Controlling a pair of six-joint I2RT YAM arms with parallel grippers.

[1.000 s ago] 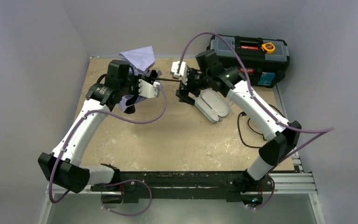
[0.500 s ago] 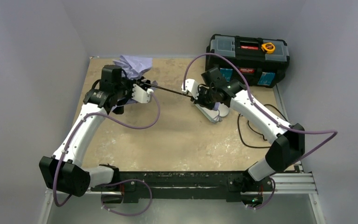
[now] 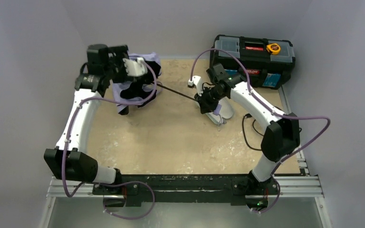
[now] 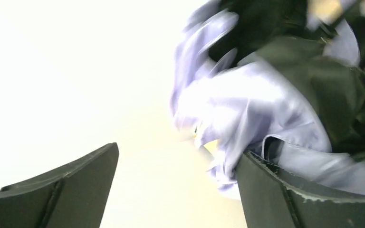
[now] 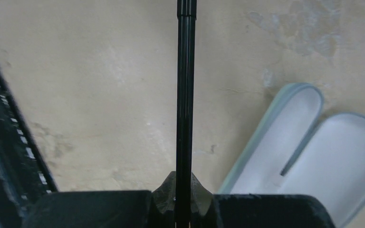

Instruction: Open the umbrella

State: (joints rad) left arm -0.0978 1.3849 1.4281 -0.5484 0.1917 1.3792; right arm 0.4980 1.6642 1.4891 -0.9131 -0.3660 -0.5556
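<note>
I read the left arm (image 3: pixel 73 121) stretched up the left side of the counter (image 3: pixel 180 142), wrist raised near the back edge. The left jaws stand wide apart. I read the right arm (image 3: pixel 256 102) bent at the elbow, forearm reaching inward toward centre. The right jaws are pressed together on the shaft of the umbrella (image 5: pixel 186 95).

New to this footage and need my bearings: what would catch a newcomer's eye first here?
The umbrella stands out, its lavender canopy bunched at the table's far left beside the open left gripper. Its thin black shaft runs across to the right gripper, shut on it. A black toolbox sits at the far right.
</note>
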